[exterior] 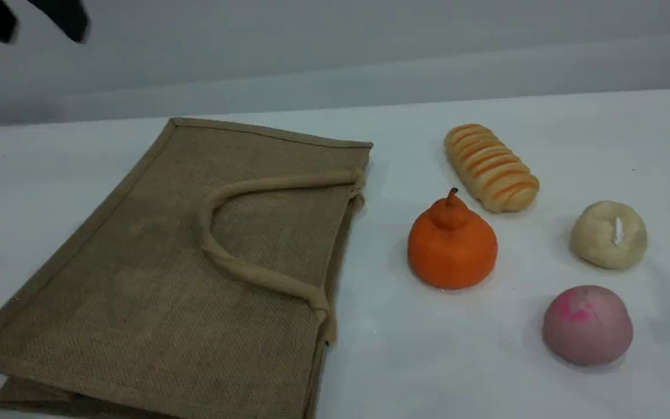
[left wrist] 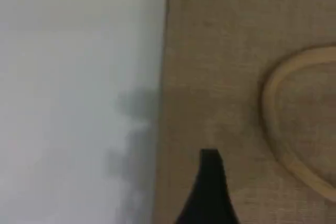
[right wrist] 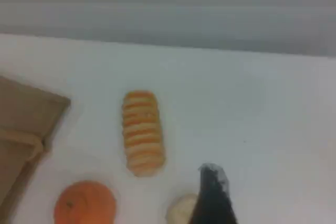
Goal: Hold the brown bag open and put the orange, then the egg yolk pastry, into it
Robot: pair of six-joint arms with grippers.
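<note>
Left fingers (exterior: 64,17) stand apart and hold nothing, high in the top left corner of the scene view, well clear of every item. In the left wrist view you see one dark fingertip over the woven face of the brown bag (exterior: 137,262), just inside its stitched edge, with bare bench (exterior: 399,349) beyond that edge. The right fingers (right wrist: 212,192) show only one fingertip, in the right wrist view, so you cannot tell whether they are apart or together.

The bench runs back to a grey wall. You have open bench behind the bag, along the right side, and in a strip between the bag's mouth and the orange (exterior: 452,247).

The bag lies flat on the left half of the bench, its mouth closed and facing right. One loop handle (exterior: 210,233) lies folded back on its upper face. Its near corner runs out of the scene view at the bottom edge.

The orange stands upright, stem up, just right of the bag's mouth and not touching it. The egg yolk pastry (exterior: 608,234) sits further right, well apart from the orange, white mark on top.

A striped bread roll (exterior: 491,167) lies just behind the orange. A pink bun (exterior: 587,325) sits in front of the pastry, apart from it.
</note>
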